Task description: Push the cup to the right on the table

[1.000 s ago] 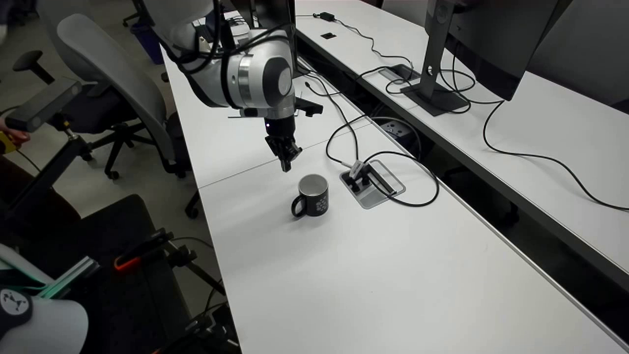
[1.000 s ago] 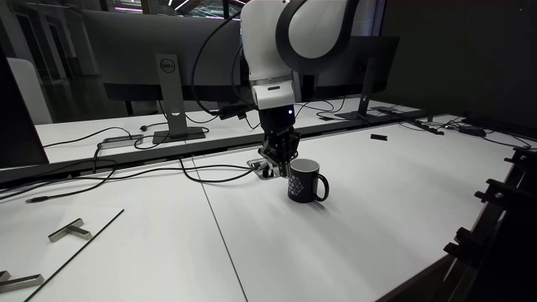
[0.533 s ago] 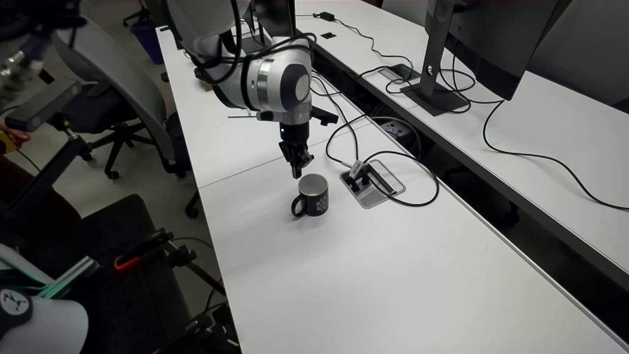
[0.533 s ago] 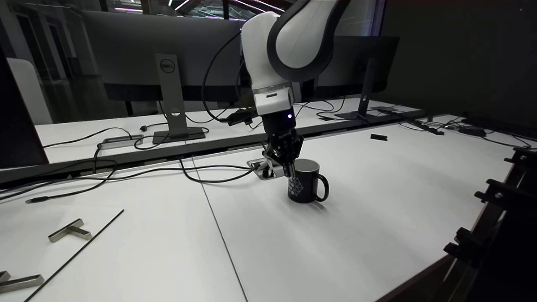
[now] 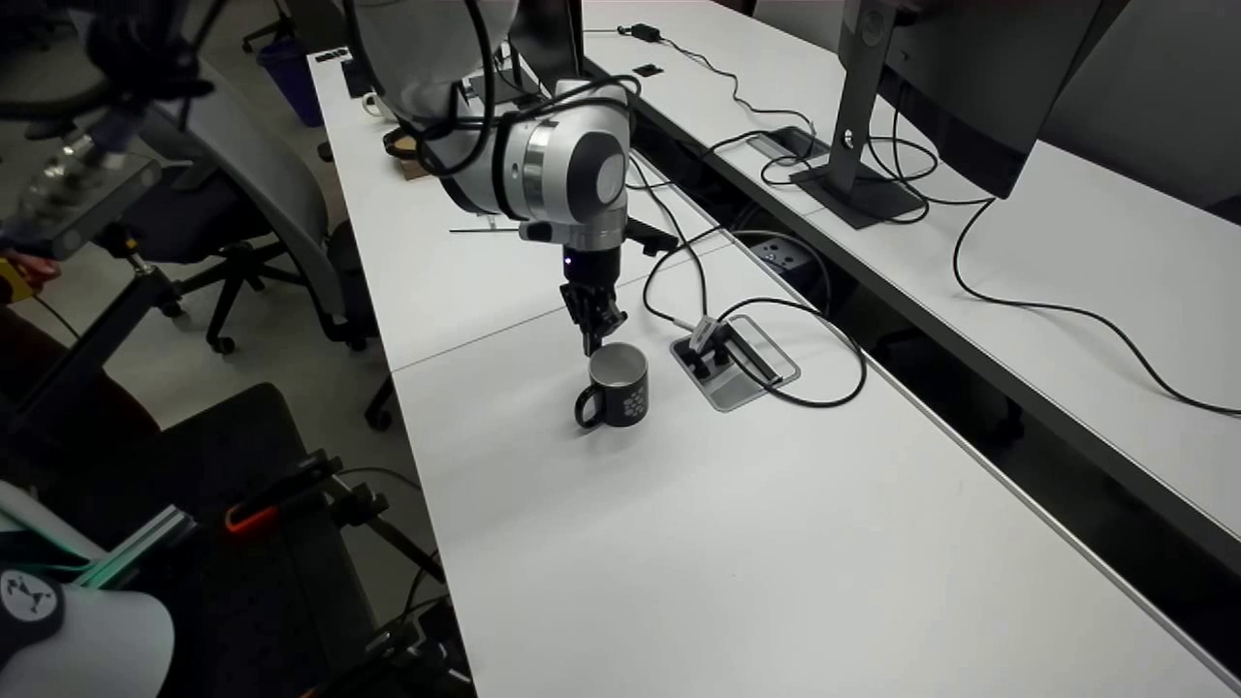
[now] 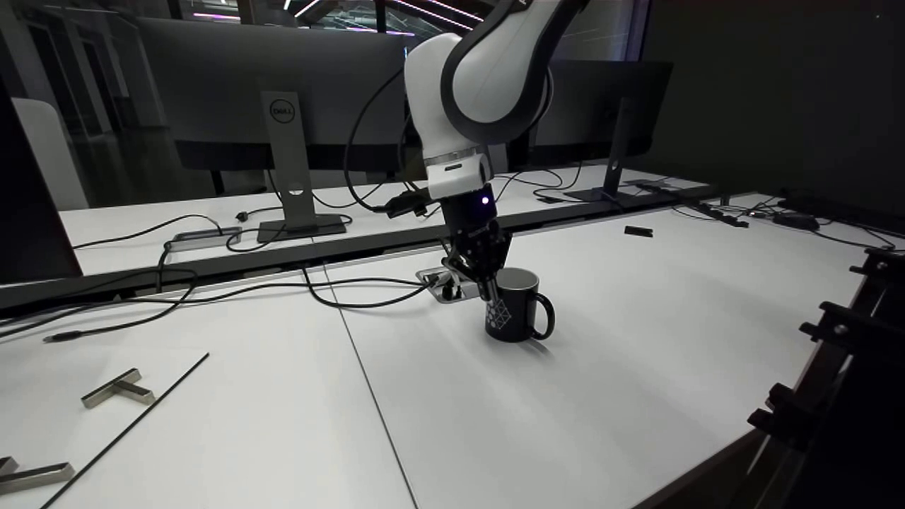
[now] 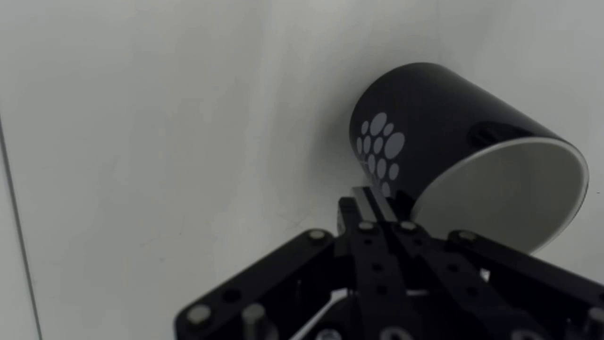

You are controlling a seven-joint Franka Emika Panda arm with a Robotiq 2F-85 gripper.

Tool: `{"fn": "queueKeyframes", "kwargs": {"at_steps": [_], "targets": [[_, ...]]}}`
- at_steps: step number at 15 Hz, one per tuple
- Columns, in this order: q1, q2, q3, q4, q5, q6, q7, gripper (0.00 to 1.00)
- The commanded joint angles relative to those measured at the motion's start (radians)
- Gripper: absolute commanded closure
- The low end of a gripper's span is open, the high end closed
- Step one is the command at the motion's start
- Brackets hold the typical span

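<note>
Currently the dark cup point(image 5: 620, 396) stands upright on the white bench point(image 5: 776, 582), its loop handle turned toward one long edge and its pale inside facing up. Light printed shapes mark its outer wall. Just beside that wall, outside the cup, are the fingers point(image 7: 364, 205), pointing down and brought fully together, with nothing gripped between them. In the wrist view their tips overlap the printed side; whether they touch it cannot be told. Above them the white arm point(image 6: 488, 85) bends over the bench, showing in both exterior views.

Near the cup, on the side away from its handle, a grey cable panel point(image 5: 739, 393) is set into the bench, with black cables point(image 6: 360, 306) running from it. A straight seam point(image 6: 376, 404) crosses the bench near the cup, on the arm's side of it. Past that seam, in an exterior view, lies a T-shaped metal piece point(image 6: 117, 386), with part of a second metal piece point(image 6: 35, 478) at the view's edge. A small black block point(image 6: 638, 231) lies well apart from the cup, on the opposite side from the seam.

Farther out, a dark gap point(image 5: 970, 412) parts the bench from a second white bench point(image 5: 1115, 252), which carries monitors point(image 6: 212, 92). A grey office chair point(image 5: 238, 155) stands beside the long edge that the handle faces.
</note>
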Motion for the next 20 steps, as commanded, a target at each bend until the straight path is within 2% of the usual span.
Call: {"fn": "queueKeyframes", "kwargs": {"at_steps": [1,2,4,7,13,20], "targets": [[-0.003,0.024,-0.002,0.026,0.027,-0.025,0.012,1.0],[0.049,0.011,-0.059,0.023,0.097,-0.007,-0.022,1.0],[0.041,0.013,-0.058,0.019,0.103,-0.016,0.001,1.0],[0.079,0.004,-0.106,0.019,0.147,-0.017,-0.006,1.0],[0.11,-0.006,-0.16,0.021,0.16,-0.029,0.011,1.0],[0.108,-0.029,-0.199,-0.001,0.155,-0.037,0.024,1.0]]}}
